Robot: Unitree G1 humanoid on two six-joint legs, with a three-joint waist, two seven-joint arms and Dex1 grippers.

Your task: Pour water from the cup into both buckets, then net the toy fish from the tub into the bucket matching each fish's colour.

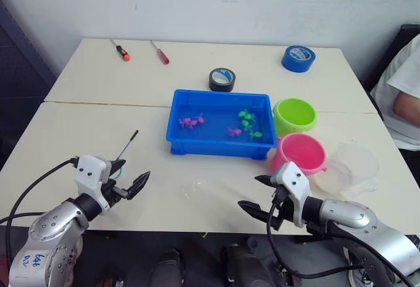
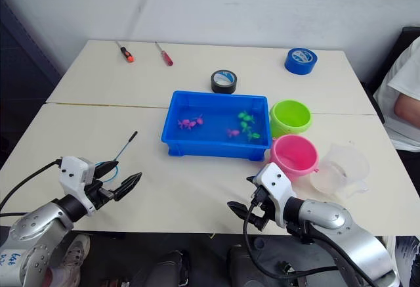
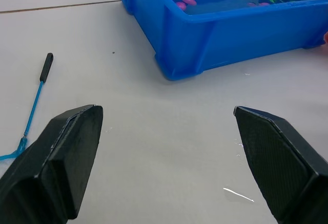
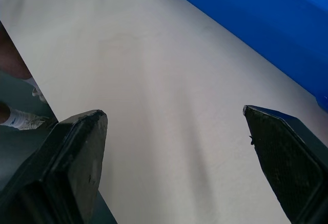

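Hovering near the tub's (image 1: 220, 144) front, the left gripper (image 1: 129, 176) and right gripper (image 1: 257, 194) both spread wide, holding nothing. Pink and green toy fish (image 1: 248, 123) lie inside the tub. The net's handle (image 1: 129, 142) lies just beside the left gripper.

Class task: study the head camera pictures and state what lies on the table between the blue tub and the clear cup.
The pink bucket sits between the tub and the cup, seen in both eye views.
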